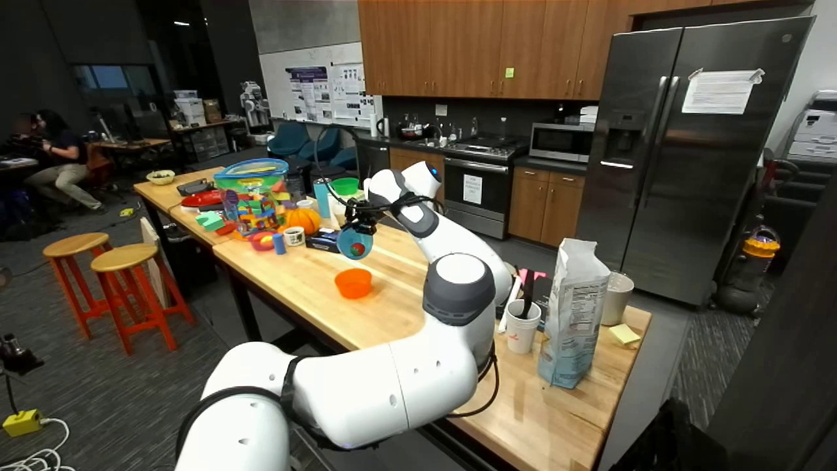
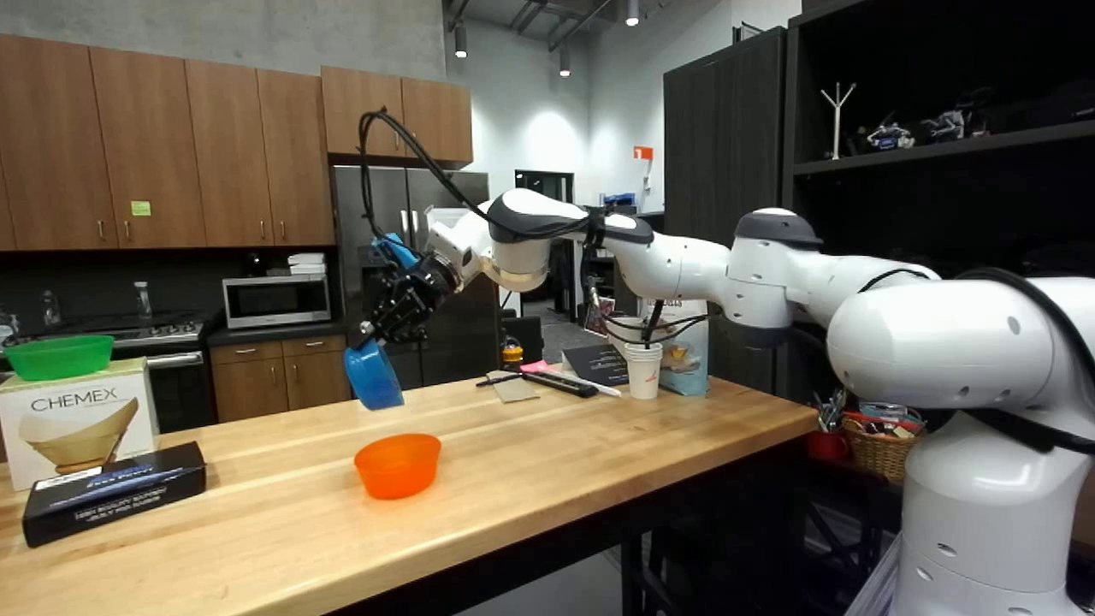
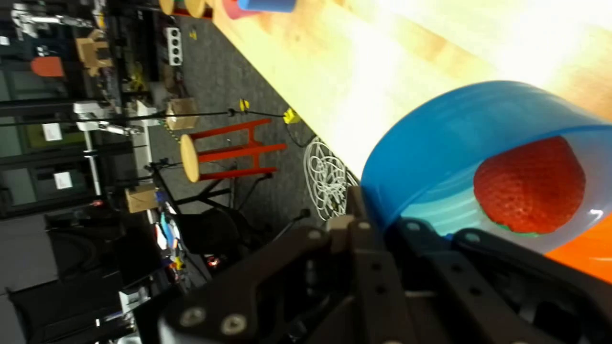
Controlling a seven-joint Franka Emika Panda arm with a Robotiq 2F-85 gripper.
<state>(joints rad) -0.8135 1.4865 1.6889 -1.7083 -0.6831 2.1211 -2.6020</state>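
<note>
A wooden worktop (image 2: 547, 479) is supporting the items and is occupying the foreground. A dark refrigerator (image 1: 693, 163) is standing beyond it, apart from its edge. A white robot arm (image 2: 676, 265) is arching over the worktop. In an exterior view, a clear zip bag (image 1: 255, 169) is holding coloured blocks (image 1: 255, 212) farther along the worktop, while a paper bag (image 1: 575, 314) is standing upright near the opposite end. A Chemex box (image 2: 77, 423) is standing on the worktop, and a black box (image 2: 115, 492) is lying flat just in front of it. An orange pumpkin (image 1: 304, 222) is sitting near the zip bag. The claw (image 3: 385, 229) is gripping a blue bowl (image 2: 372, 376) by its rim, so that the bowl wall is running between the jaws, as the wrist view is showing. The blue bowl is hanging at a steep tilt above the worktop, not touching it. An orange bowl (image 2: 398, 466) is standing upright on the worktop below the blue bowl; a gap is separating the two in both exterior views. A green bowl (image 2: 60, 357) is resting on top of the Chemex box. A stack of paper cups (image 2: 643, 370) is standing upright beside the paper bag, and a mug (image 1: 294, 235) is standing in front of the pumpkin. The smallest listed item, a red strawberry (image 3: 530, 184), is lying inside the blue bowl; a strip of green is showing along its lower edge in the wrist view.
</note>
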